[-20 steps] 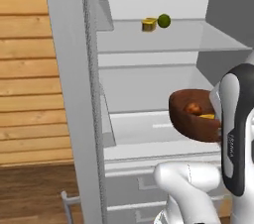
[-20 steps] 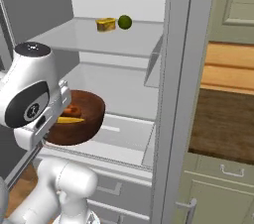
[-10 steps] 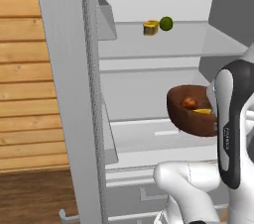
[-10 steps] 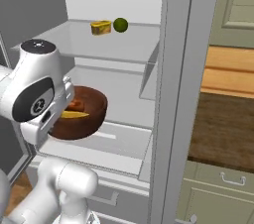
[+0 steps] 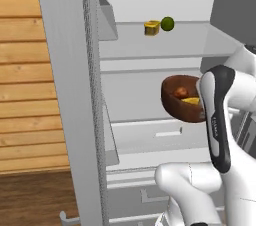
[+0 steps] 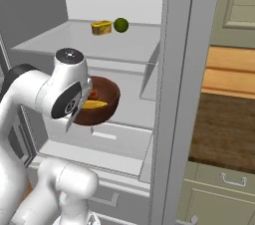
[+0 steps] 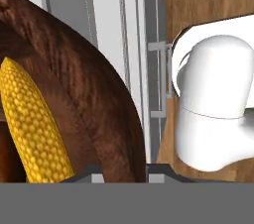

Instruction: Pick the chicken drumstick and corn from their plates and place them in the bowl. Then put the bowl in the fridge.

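Note:
The dark brown bowl (image 5: 175,106) (image 6: 108,100) (image 7: 94,99) hangs in front of the open fridge (image 5: 200,42) (image 6: 55,45), just above its middle shelf. Inside the bowl lie the reddish drumstick (image 5: 181,91) (image 6: 93,93) and the yellow corn (image 5: 192,101) (image 6: 94,104) (image 7: 32,124). My gripper (image 7: 121,172) is shut on the bowl's near rim; in both base views my forearm covers it. The plates are out of view.
A yellow block (image 5: 152,28) (image 6: 101,27) and a green ball (image 5: 167,23) (image 6: 121,24) sit on the upper shelf. The thick fridge door (image 5: 75,95) stands open on the left, a drawer (image 5: 165,132) lies below the bowl, and green cabinets (image 6: 224,199) are to the right.
The bowl has risen a little and moved in toward the fridge's middle shelf, still in my grip. The views have shifted slightly with the base.

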Robot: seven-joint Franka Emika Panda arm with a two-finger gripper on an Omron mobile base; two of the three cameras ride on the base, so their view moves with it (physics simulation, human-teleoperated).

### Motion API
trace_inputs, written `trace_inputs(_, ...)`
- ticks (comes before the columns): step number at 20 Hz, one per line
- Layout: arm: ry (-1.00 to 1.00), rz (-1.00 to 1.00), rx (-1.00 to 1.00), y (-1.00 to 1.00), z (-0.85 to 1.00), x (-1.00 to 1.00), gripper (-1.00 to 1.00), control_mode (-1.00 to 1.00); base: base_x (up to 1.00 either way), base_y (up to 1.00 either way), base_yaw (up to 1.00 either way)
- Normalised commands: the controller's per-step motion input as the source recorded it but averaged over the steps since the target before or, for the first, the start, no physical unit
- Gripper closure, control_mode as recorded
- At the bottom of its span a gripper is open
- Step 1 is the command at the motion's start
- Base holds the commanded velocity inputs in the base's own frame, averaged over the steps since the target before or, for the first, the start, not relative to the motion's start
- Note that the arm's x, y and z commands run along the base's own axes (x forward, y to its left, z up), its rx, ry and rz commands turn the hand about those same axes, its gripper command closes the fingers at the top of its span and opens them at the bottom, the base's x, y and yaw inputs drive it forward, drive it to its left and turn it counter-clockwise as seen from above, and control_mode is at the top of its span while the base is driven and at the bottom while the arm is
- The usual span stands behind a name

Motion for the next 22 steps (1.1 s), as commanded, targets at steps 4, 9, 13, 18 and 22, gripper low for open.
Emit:
trace_inputs(4,-0.02,0.07,0.01,-0.14,-0.34,0.85,1.00,-1.00,0.00,0.00,0.00)
trace_inputs(9,-0.16,0.04,0.00,-0.02,-0.37,0.64,1.00,-1.00,0.00,0.00,0.00)
trace_inputs(13,-0.01,0.06,0.01,-0.05,-0.33,0.79,1.00,-1.00,0.00,0.00,0.00)
trace_inputs(18,-0.01,0.08,0.00,-0.10,-0.39,0.60,1.00,-1.00,0.00,0.00,0.00)
trace_inputs(22,-0.06,0.09,0.00,-0.03,-0.48,0.63,1.00,-1.00,0.00,0.00,0.00)
